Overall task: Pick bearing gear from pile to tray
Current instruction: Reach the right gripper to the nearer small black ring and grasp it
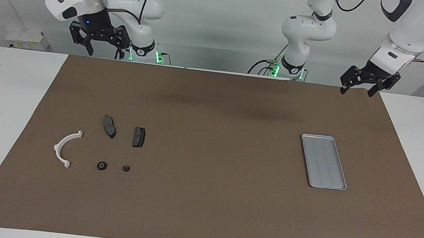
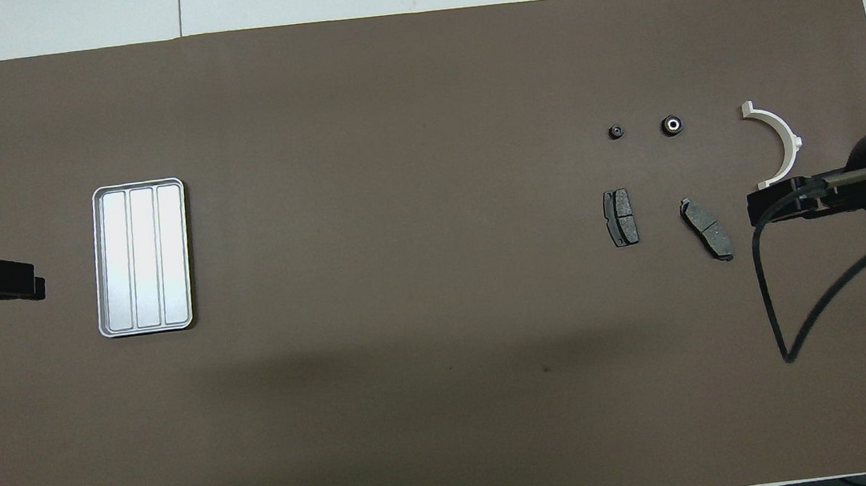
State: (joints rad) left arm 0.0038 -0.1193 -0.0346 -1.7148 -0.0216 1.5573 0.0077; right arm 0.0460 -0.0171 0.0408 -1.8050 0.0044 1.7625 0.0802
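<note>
The pile (image 1: 101, 146) is spread loosely toward the right arm's end of the brown mat (image 1: 210, 199), so the 2 small black round pieces (image 1: 113, 167) are left reachable. The empty tray (image 1: 323, 161) is set toward the left arm's end. The right gripper (image 1: 98, 38) and left gripper (image 1: 369, 81) are raised over the mat's opposite ends, jaws apart and holding nothing.

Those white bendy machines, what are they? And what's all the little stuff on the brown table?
They are two robot arms, each ending in a black claw. One picture looks at the robots from across the table; the other looks down from above them. The left gripper and the right gripper both hang in the air with jaws open, holding nothing. On the brown mat lies a group of small parts: a white curved bracket, two dark grey brake pads, and two small black round pieces. Toward the left arm's end sits a shiny metal tray, with nothing in it yet.
</note>
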